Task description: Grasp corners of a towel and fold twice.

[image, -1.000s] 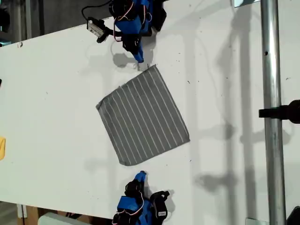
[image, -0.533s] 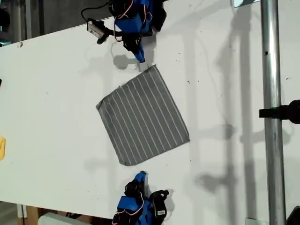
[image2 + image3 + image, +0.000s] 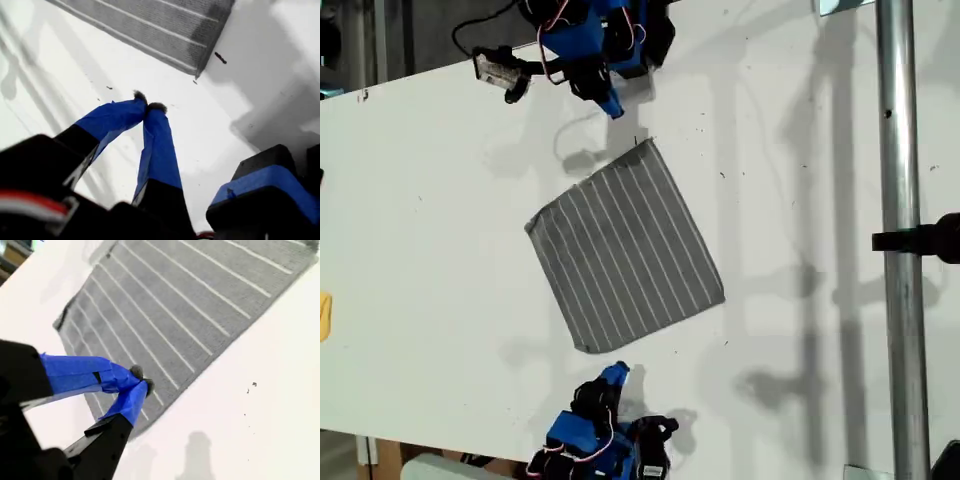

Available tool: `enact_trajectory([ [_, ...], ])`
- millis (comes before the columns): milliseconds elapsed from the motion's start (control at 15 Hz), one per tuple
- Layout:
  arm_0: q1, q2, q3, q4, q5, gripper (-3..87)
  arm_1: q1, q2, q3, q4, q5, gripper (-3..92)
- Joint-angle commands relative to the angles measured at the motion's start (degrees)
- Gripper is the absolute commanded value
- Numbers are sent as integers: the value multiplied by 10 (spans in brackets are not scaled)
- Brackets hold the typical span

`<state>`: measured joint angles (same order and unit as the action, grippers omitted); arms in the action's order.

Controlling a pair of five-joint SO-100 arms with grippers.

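Observation:
The towel (image 3: 625,250), dark grey with thin white stripes, lies flat and unfolded on the white table (image 3: 440,280). My first gripper (image 3: 612,108) (image 3: 147,107) is shut and empty, over bare table short of the towel's upper corner (image 3: 645,142) (image 3: 196,74). My second gripper (image 3: 616,372) (image 3: 141,382) is also shut and empty, just off the lower corner (image 3: 588,350). In the second wrist view its tips overlap the towel's (image 3: 175,305) near edge. The far corner (image 3: 60,322) shows a small dark fold.
A metal pole (image 3: 895,240) with a black clamp (image 3: 925,240) runs down the exterior view's right. A yellow object (image 3: 324,315) sits at that view's left edge. Small dark specks (image 3: 253,385) dot the table.
The first arm has pulled back from the towel's upper corner and swung toward the exterior view's left. The second arm has shifted slightly to that view's left. The towel has not moved.

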<state>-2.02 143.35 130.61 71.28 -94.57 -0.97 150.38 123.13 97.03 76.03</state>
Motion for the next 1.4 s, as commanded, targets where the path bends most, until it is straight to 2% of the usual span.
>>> enact_trajectory([
  [0,40,-157,-174,2,30,-29,3,-119,-146,62,-62,-3],
  [67,62,-234,-250,20,43,-29,9,-158,-183,73,-91,-3],
  [267,110,-460,-508,139,77,-29,30,-176,-216,74,-141,-3],
  [400,127,-532,-600,149,123,-29,26,-182,-216,76,-161,12],
  [533,129,-535,-611,151,130,18,19,-184,-216,83,-151,133],
  [600,129,-535,-612,154,138,103,23,-194,-218,97,-144,241],
  [667,128,-535,-613,156,139,129,25,-200,-211,95,-149,342],
  [800,127,-535,-611,161,139,128,25,-239,-194,88,-153,379],
  [1000,126,-536,-608,169,139,90,18,-316,-118,-2,-154,404],
  [1133,126,-535,-608,182,134,136,16,-366,-54,-92,-170,413],
  [1333,126,-533,-606,198,130,145,24,-384,26,-188,-200,405],
])
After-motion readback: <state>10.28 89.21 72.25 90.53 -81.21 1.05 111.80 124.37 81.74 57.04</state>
